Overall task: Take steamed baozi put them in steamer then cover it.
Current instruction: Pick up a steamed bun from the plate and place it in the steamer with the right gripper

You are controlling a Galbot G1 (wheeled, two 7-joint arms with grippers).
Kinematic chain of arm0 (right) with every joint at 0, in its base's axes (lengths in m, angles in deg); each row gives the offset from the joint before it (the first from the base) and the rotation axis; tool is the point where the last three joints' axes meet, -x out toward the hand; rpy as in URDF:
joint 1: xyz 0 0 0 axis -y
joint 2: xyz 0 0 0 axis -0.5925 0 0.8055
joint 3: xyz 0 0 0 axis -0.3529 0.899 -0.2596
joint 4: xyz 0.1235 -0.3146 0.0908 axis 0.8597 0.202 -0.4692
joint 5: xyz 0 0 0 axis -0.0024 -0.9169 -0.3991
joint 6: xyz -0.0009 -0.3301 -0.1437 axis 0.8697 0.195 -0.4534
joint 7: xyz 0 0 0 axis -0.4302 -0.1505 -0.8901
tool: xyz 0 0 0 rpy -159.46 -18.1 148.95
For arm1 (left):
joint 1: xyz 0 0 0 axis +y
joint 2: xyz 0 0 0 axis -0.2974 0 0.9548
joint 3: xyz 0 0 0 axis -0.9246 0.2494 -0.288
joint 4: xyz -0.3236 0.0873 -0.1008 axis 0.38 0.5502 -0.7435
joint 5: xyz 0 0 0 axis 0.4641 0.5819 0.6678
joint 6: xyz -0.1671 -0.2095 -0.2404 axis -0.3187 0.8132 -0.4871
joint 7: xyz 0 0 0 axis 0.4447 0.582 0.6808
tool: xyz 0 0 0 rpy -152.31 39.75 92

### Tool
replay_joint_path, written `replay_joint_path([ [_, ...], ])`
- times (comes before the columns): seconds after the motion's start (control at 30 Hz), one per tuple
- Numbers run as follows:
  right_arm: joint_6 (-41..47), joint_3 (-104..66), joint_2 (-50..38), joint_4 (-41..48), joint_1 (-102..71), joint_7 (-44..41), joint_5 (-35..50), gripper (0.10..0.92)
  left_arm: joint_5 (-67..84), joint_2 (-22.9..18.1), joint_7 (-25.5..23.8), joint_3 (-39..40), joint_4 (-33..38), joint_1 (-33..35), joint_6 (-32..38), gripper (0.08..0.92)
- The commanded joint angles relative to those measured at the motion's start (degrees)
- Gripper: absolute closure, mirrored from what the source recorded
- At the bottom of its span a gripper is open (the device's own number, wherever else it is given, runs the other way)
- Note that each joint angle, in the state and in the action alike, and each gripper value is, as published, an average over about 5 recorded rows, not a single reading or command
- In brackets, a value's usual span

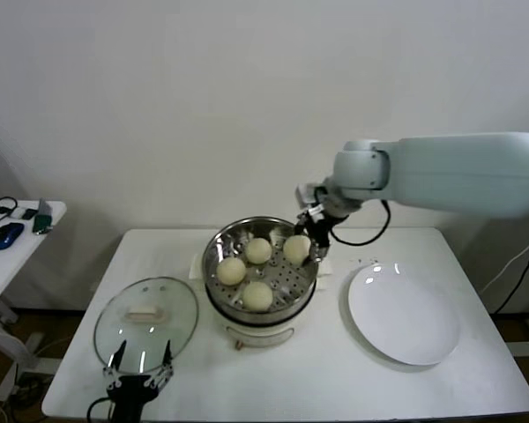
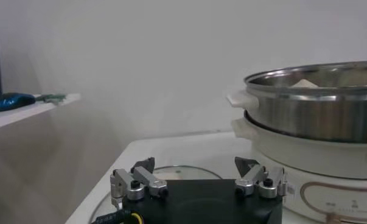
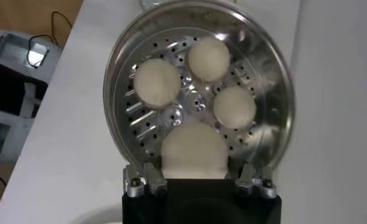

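The steamer (image 1: pixel 213 251) stands mid-table, a steel basket (image 3: pixel 274 79) on a cream base (image 2: pixel 317 152). Three steamed baozi (image 1: pixel 232 270) (image 1: pixel 258 250) (image 1: pixel 257 295) lie on its perforated floor. My right gripper (image 1: pixel 316 242) reaches in over the back right rim, shut on another baozi (image 1: pixel 297 248). In the right wrist view that baozi (image 3: pixel 194 149) fills the gap of the right gripper (image 3: pixel 198 170). The glass cover (image 1: pixel 145 322) lies flat left of the steamer. My left gripper (image 1: pixel 138 374) hangs open over the cover's (image 2: pixel 177 173) near edge, holding nothing.
A bare white plate (image 1: pixel 404 313) lies right of the steamer. A small side table (image 1: pixel 22 229) with a blue mouse and other items stands off to the left. The white wall is close behind the table.
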Motion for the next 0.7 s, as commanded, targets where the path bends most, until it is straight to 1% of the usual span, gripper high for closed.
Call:
replay_joint_path([
  [0.03,2.2,-0.6,6.0,4.4,-10.0,4.3,-1.4,0.321,0.1,0.1,0.0,-0.1,-0.1,0.0,0.0,0.177],
  [0.3,2.0,-2.4,6.6,9.8,-13.9,5.6,-4.0,0.321,0.1,0.2,0.0,0.0,-0.1,0.2,0.0,0.177],
  [0.53,1.8,-2.4,6.9,10.9,-13.8,5.3,-4.7,0.321,0.1,0.2,0.0,0.0,0.1,0.2,0.1,0.177],
  [0.7,1.2,-2.5,6.9,11.1,-13.5,4.4,-3.8,0.314,0.1,0.1,0.1,0.0,0.2,0.3,0.1,0.177],
])
